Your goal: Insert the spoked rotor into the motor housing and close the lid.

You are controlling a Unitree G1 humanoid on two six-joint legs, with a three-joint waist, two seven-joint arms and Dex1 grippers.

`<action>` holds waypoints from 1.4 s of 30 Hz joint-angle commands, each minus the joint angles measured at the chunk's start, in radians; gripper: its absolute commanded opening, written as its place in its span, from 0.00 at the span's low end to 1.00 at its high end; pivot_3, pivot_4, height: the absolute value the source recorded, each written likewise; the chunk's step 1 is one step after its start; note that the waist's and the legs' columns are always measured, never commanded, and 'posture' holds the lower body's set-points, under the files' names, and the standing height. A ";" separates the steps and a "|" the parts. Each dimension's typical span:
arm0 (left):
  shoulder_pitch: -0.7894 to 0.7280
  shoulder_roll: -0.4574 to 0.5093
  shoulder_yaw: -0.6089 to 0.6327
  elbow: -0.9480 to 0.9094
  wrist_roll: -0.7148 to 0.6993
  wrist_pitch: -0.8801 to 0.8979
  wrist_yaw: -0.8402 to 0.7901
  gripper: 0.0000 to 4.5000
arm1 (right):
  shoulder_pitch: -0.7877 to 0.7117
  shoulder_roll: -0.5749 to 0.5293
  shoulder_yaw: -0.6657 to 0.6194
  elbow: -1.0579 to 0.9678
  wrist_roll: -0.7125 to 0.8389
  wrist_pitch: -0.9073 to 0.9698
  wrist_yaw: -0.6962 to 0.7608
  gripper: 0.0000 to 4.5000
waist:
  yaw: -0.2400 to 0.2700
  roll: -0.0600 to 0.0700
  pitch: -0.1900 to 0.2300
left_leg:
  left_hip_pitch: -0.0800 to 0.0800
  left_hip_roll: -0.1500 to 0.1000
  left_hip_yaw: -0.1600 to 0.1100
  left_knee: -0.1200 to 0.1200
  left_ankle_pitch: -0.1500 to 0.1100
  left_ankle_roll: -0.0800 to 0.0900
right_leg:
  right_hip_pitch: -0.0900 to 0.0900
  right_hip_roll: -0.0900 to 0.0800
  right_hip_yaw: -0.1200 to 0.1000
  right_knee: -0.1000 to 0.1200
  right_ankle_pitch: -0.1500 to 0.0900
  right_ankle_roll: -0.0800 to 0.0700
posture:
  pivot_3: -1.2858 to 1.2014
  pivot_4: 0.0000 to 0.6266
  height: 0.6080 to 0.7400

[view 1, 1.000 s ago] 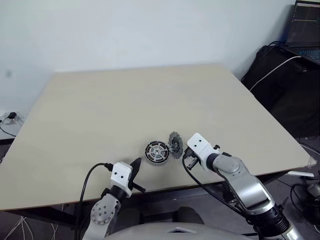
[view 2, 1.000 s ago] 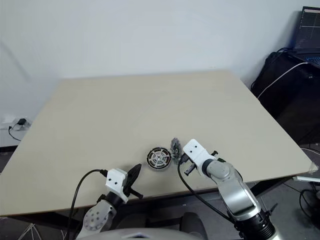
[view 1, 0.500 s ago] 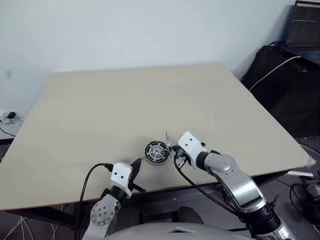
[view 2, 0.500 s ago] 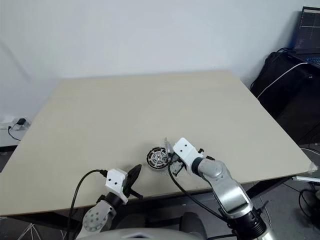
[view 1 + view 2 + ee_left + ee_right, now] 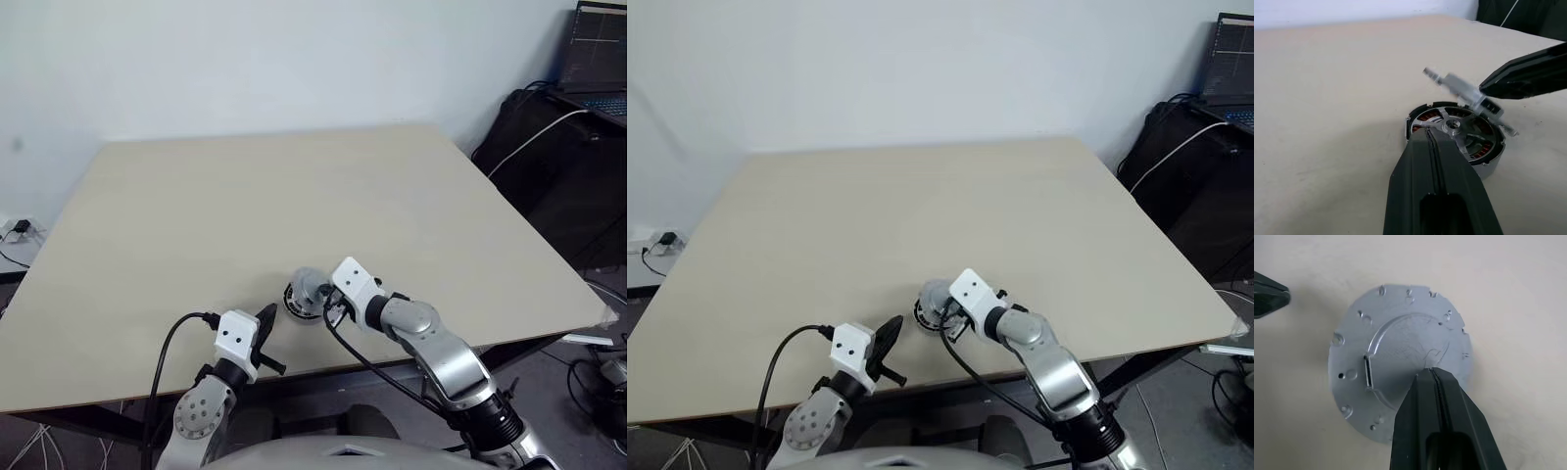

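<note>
Right gripper [image 5: 326, 302] is clamped shut on the lid [image 5: 1466, 95], holding it tilted just over the motor housing [image 5: 1452, 134] near the table's [image 5: 294, 196] front edge; spoked rotor [image 5: 1454, 128] looks seated already, so I'd say we're on the closing step; next it needs levelling and centring before pressing down; a second ago the lid stood on edge beside the housing; left gripper [image 5: 264, 324] is shut on nothing, waiting nearby.
</note>
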 commanded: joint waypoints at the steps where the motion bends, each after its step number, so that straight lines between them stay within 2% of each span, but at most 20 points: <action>1: -0.011 0.005 0.003 -0.032 -0.009 -0.011 -0.001 0.00 | -0.031 0.020 0.019 0.046 -0.001 -0.045 0.006 0.00 | 0.000 0.000 0.000 | 0.000 0.000 0.000 0.000 0.000 0.000 | 0.000 0.000 0.000 0.000 0.001 -0.001 | 0.52 0.00 1.00; 8: -0.017 0.009 0.018 0.052 -0.014 -0.075 -0.012 0.00 | -0.069 0.054 0.046 0.197 -0.001 -0.054 0.025 0.00 | -0.001 0.001 -0.002 | 0.001 0.000 0.000 0.000 0.000 0.000 | 0.001 0.000 0.000 0.000 0.002 -0.003 | 0.52 0.00 1.00; 13: -0.026 0.004 0.026 0.095 -0.017 -0.112 -0.010 0.00 | -0.096 0.033 0.017 0.231 0.018 -0.145 0.079 0.00 | 0.000 0.000 -0.002 | 0.003 0.000 0.000 0.000 0.000 0.000 | 0.003 0.000 0.000 0.000 0.001 -0.002 | 0.52 0.00 1.00; 16: -0.030 0.001 0.026 0.104 -0.016 -0.120 -0.009 0.00 | -0.105 0.019 -0.015 0.230 0.047 -0.211 0.119 0.14 | 0.000 0.000 -0.002 | 0.003 0.000 0.000 0.000 0.000 0.000 | 0.003 0.000 0.000 0.000 0.001 -0.002 | 0.52 0.00 1.00; 25: -0.018 -0.007 0.009 0.051 -0.006 -0.092 0.002 0.00 | -0.113 0.001 -0.038 0.276 0.056 -0.270 0.160 0.80 | -0.001 0.000 -0.002 | 0.003 0.000 0.000 0.000 0.000 0.000 | 0.003 0.000 0.000 0.000 0.002 -0.003 | 0.52 0.00 1.00; 28: -0.014 -0.006 0.007 0.027 -0.005 -0.075 0.005 0.00 | -0.119 0.003 -0.038 0.291 0.064 -0.271 0.175 0.99 | 0.000 0.000 -0.002 | 0.003 0.000 0.000 0.000 0.000 0.000 | 0.003 0.000 0.000 0.000 0.002 -0.003 | 0.52 0.00 1.00; 42: -0.013 0.004 0.020 0.036 -0.015 -0.075 0.003 0.00 | -0.176 0.031 -0.034 0.374 0.079 -0.232 0.225 0.99 | -0.001 0.001 -0.002 | 0.003 0.000 0.000 0.000 0.000 0.000 | 0.003 0.000 0.000 0.000 0.002 -0.003 | 0.52 0.00 1.00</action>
